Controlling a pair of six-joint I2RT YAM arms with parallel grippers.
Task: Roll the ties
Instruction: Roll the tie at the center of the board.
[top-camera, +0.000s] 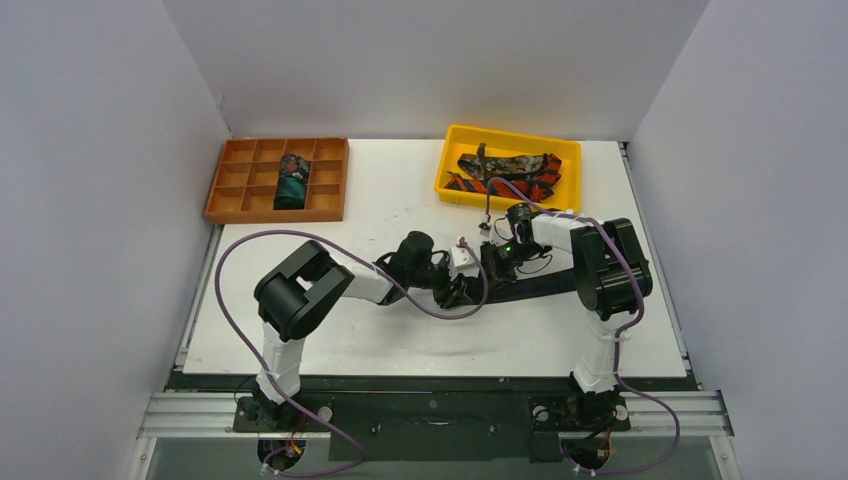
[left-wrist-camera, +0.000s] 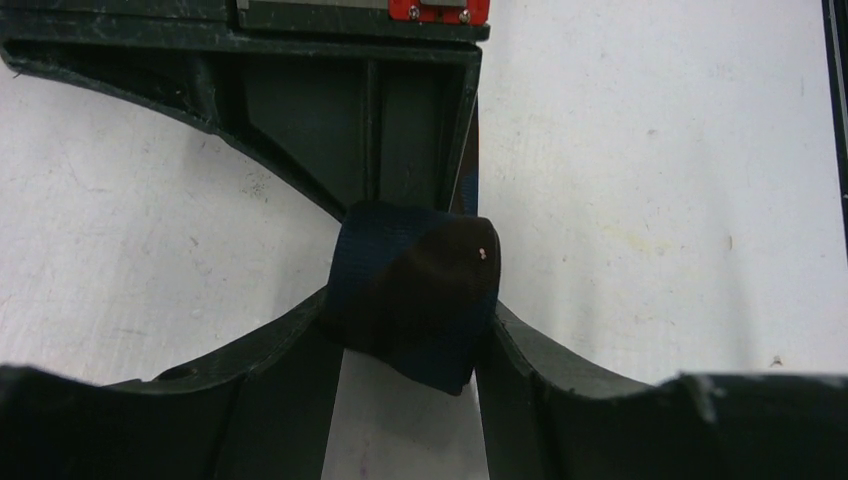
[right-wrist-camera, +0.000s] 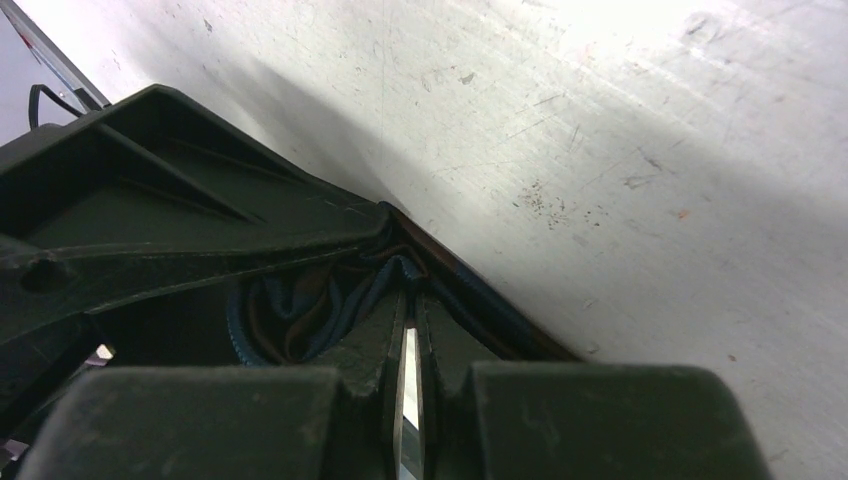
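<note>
White counter (top-camera: 380, 190): striped navy and dark-brown fabric necktie (left-wrist-camera: 400, 280), part-rolled, clasped by left end effector (left-wrist-camera: 412, 322); right end effector (right-wrist-camera: 410, 300) closed; advise taut coil, edges aligned.

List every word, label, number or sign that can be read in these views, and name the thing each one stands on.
No readable text in any view.
red plate with two screws: no lettering visible.
navy tie: striped fabric, no label showing.
orange tray and yellow bin: no print visible from the top view; any small marking there would be too small to read.
</note>
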